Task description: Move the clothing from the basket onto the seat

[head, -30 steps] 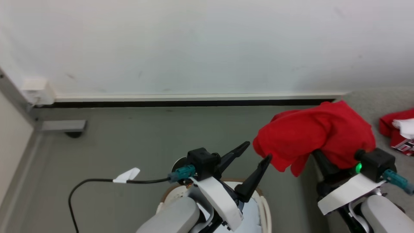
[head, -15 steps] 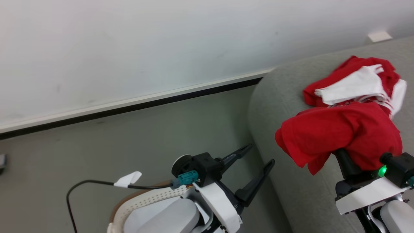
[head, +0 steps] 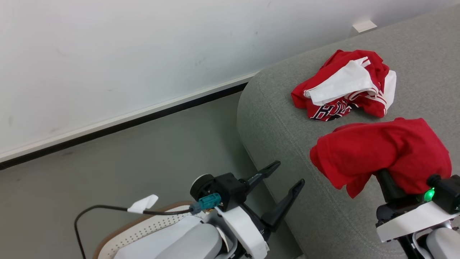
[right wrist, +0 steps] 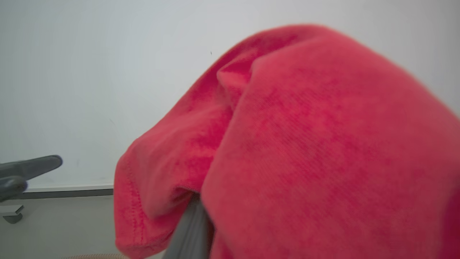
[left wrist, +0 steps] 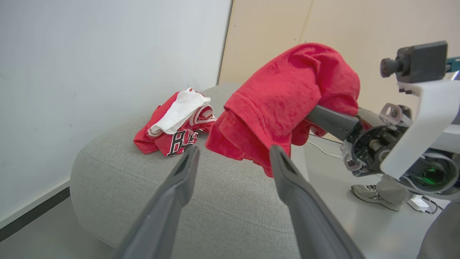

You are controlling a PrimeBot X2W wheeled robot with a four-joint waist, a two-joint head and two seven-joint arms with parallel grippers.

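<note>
The right hand (head: pixel 391 182) is clamped on a red garment (head: pixel 381 151) that drapes over its fingers, above the grey sofa (head: pixel 280 118). Just beyond it, a lettered garment (head: pixel 345 86) lies on the sofa. The left hand (head: pixel 289 172) is spread apart and empty, with the basket (head: pixel 143 227) beneath it.

Bright, even lighting with soft shadows, but the red garment (right wrist: pixel 323 144) is pretty blurry up close in the right wrist view.

right hand (head: pixel 390 185) draped by garment (head: pixel 381 151), basket (head: pixel 143 226) cropped
</note>
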